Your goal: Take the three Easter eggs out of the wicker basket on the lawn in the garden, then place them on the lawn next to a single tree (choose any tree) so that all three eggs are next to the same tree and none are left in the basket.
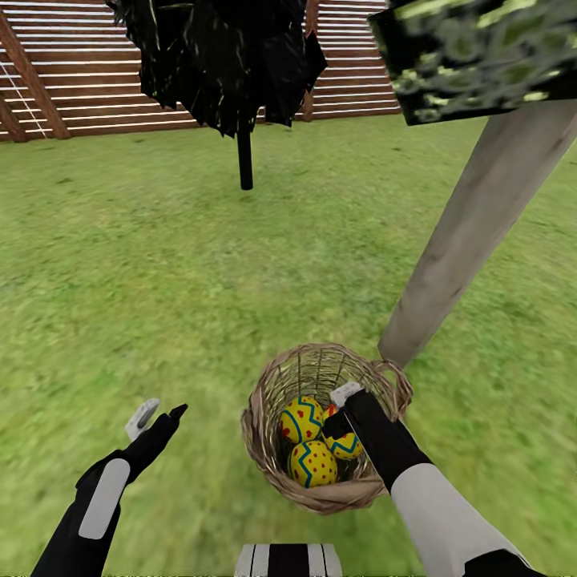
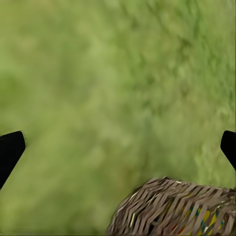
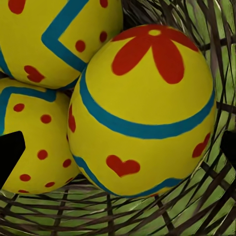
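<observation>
Green lawn (image 1: 160, 264) is stretching wide and flat to a slatted fence (image 1: 80, 72), with a dark thin-trunked tree (image 1: 244, 156) standing well back. Beside the pale trunk (image 1: 473, 232), the basket (image 1: 264, 449) is sitting on the grass, all three eggs (image 1: 312, 463) lying inside. Reaching into it, the right gripper (image 1: 340, 409) is spread around one egg (image 3: 142, 113). Left of the basket, the left gripper (image 1: 159, 413) is hanging spread over bare grass.
</observation>
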Available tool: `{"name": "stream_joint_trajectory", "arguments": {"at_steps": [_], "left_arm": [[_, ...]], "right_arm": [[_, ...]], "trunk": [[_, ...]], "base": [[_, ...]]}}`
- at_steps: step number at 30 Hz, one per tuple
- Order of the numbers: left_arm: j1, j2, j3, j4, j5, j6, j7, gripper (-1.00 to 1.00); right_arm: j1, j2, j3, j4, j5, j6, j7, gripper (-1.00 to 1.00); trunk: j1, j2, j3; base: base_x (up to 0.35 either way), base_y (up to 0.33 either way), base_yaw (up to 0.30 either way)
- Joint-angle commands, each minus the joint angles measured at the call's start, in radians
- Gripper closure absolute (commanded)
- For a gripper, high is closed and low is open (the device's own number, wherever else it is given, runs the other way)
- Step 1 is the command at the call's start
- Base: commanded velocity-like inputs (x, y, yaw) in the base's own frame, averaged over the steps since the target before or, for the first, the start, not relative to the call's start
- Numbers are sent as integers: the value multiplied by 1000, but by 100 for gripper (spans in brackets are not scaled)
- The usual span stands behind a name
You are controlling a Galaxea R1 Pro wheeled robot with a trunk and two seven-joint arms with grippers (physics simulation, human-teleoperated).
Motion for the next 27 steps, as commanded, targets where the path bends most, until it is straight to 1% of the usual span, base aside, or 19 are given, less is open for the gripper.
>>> {"name": "stream_joint_trajectory", "arguments": {"at_steps": [1,4,8,16,20,25,27], "left_arm": [[0,0,1,-2,11,5,7,-100],[0,0,1,-2,11,5,7,-100],[0,0,1,-2,11,5,7,-100],[0,0,1,-2,11,5,7,-100],[0,0,1,-2,11,5,7,-100],[0,0,1,-2,11,5,7,-100],[0,0,1,-2,11,5,7,-100]], "right_arm": [[0,0,1,-1,11,3,8,-100],[0,0,1,-2,13,2,7,-100],[0,0,0,-2,16,2,6,-100],[0,-1,-1,-15,18,3,5,-100],[0,-1,-1,-26,19,4,1,-100],[0,0,-2,-30,18,2,-44,-100],[0,0,-2,-30,18,2,-54,-100]], "trunk": [[0,-1,-5],[2,-1,-16],[2,-1,-16],[5,-3,-47],[5,-3,-47],[7,-4,-67],[7,-4,-67]], "base": [[0,0,0],[0,0,0],[0,0,0],[0,0,0],[0,0,0],[0,0,0],[0,0,0]]}}
